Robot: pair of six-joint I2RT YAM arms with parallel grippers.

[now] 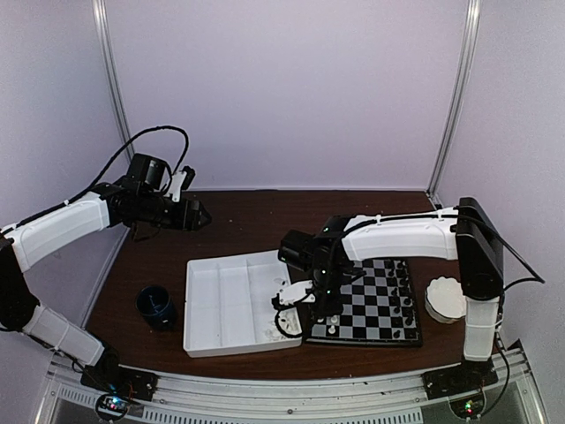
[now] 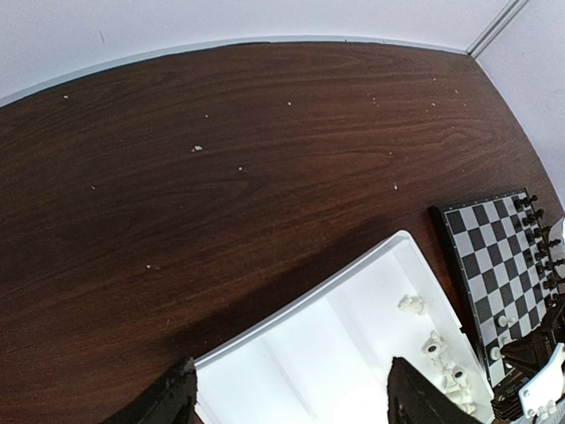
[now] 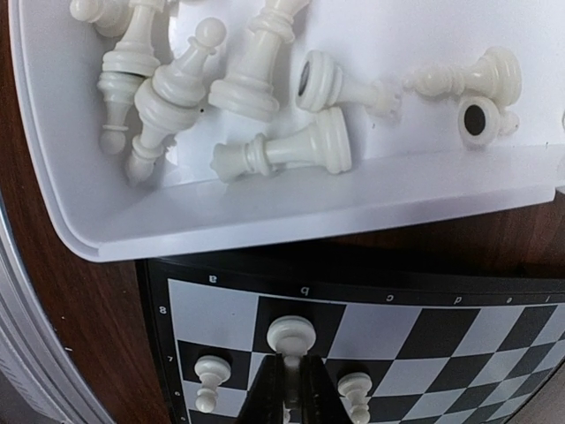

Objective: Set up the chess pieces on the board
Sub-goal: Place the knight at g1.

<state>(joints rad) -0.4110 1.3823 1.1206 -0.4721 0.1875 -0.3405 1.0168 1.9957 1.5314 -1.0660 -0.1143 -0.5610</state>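
Observation:
The checkered board [image 1: 375,305] lies right of the white tray [image 1: 231,302]; it also shows in the right wrist view [image 3: 424,336] and the left wrist view [image 2: 494,265]. My right gripper [image 1: 320,305] hangs over the board's left edge, shut on a white piece [image 3: 291,340] whose base is over the black square in column b. Two white pawns [image 3: 210,378] stand on the board beside it. Black pieces [image 1: 404,284] line the board's right side. Several white pieces [image 3: 256,79] lie loose in the tray. My left gripper [image 1: 196,215] is open and empty, raised over the table's far left; its fingertips [image 2: 415,402] frame the tray.
A dark blue cup [image 1: 156,306] stands left of the tray. A white scalloped dish [image 1: 445,299] sits right of the board. The tray's rim [image 3: 291,212] lies right against the board's edge. White walls close the table at the back and sides.

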